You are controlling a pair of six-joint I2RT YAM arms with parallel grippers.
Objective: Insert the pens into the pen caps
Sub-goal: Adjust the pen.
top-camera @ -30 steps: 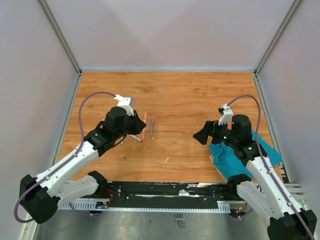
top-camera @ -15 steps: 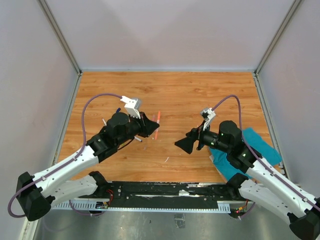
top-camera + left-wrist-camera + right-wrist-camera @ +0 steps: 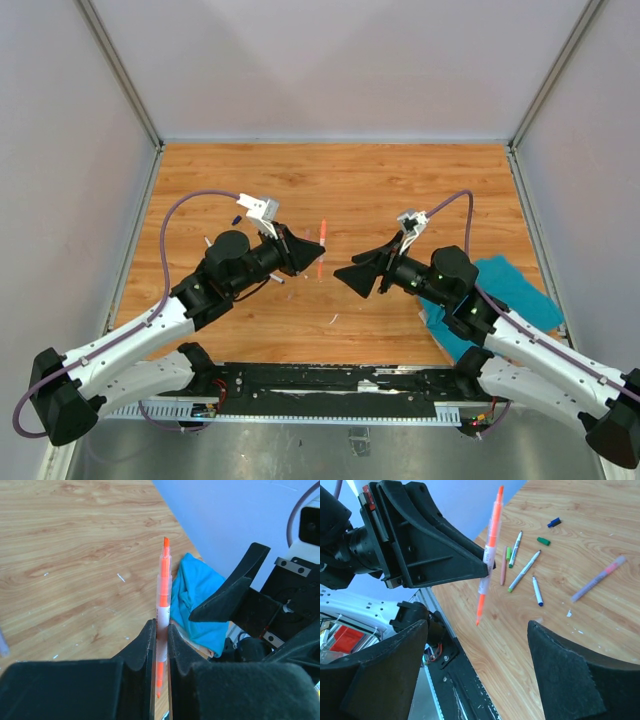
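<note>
My left gripper (image 3: 306, 254) (image 3: 160, 630) is shut on an orange pen (image 3: 321, 243) (image 3: 163, 592) and holds it upright above the table, both orange ends sticking out of the jaws. In the right wrist view the pen (image 3: 489, 555) hangs between me and the table. My right gripper (image 3: 350, 274) (image 3: 475, 680) is open wide and empty, facing the pen a short way off. Several loose pens lie on the table: green ones (image 3: 524, 570), a pink one (image 3: 503, 566), a blue-tipped one (image 3: 536, 591), a purple one (image 3: 599, 579). A dark blue cap (image 3: 553, 522) and a green cap (image 3: 543, 541) lie beyond them.
A teal cloth (image 3: 505, 292) (image 3: 197, 602) lies at the right, under my right arm. The black rail (image 3: 330, 380) runs along the table's near edge. Grey walls close in the wooden table (image 3: 400, 190) on three sides.
My left gripper has lifted the orange pen off the table and carried it right. My right gripper has swung left, off the cloth, toward the pen.
</note>
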